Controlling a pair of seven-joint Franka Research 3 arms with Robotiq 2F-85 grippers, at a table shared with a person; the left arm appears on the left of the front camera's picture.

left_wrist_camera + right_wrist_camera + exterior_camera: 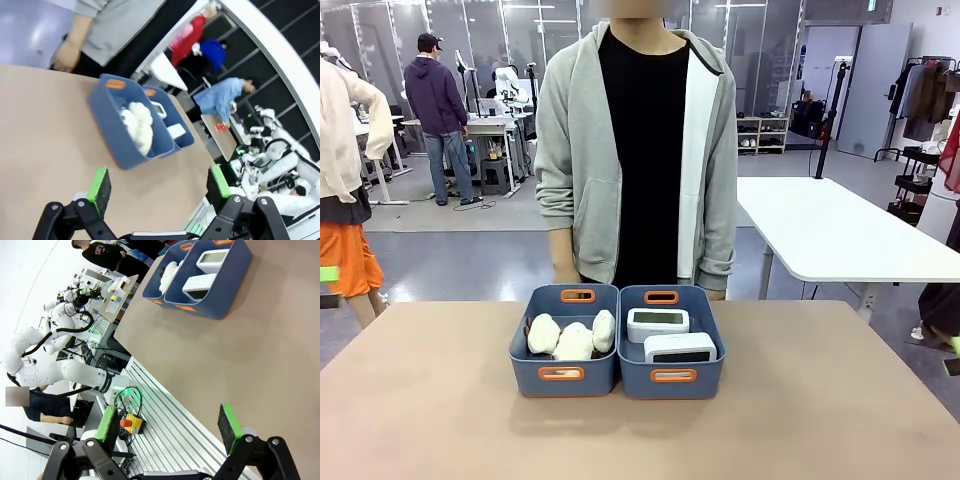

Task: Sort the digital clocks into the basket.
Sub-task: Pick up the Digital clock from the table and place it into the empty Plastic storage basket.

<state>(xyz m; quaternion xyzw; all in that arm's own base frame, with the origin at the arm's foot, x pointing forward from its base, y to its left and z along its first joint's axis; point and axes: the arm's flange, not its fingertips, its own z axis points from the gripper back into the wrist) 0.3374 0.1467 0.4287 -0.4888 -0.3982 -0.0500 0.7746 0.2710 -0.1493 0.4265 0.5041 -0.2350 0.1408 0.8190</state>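
Basket (pixel 700 372) sits on table (pixel 440 420) right of, touching, twin bin (pixel 525 365) of plush toys (pixel 572 338); person (pixel 640 150) behind. Both digital clocks (pixel 658 324) (pixel 680 347) inside basket. Left claw (pixel 160 187) wide, empty; right claw (pixel 172 422) wide, empty

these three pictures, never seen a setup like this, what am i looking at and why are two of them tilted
The straight picture is from a fixed camera looking across a brown table at a person standing behind it. The two tilted ones come from cameras on a robot's wrists, so they roll with the arms.

The black claws with green pads at the bottom are the left gripper and right gripper. Both are open and hold nothing, away from the bins.

On the table two blue bins sit side by side. The left bin holds cream plush toys. The basket holds two white digital clocks, so the sorting looks finished.
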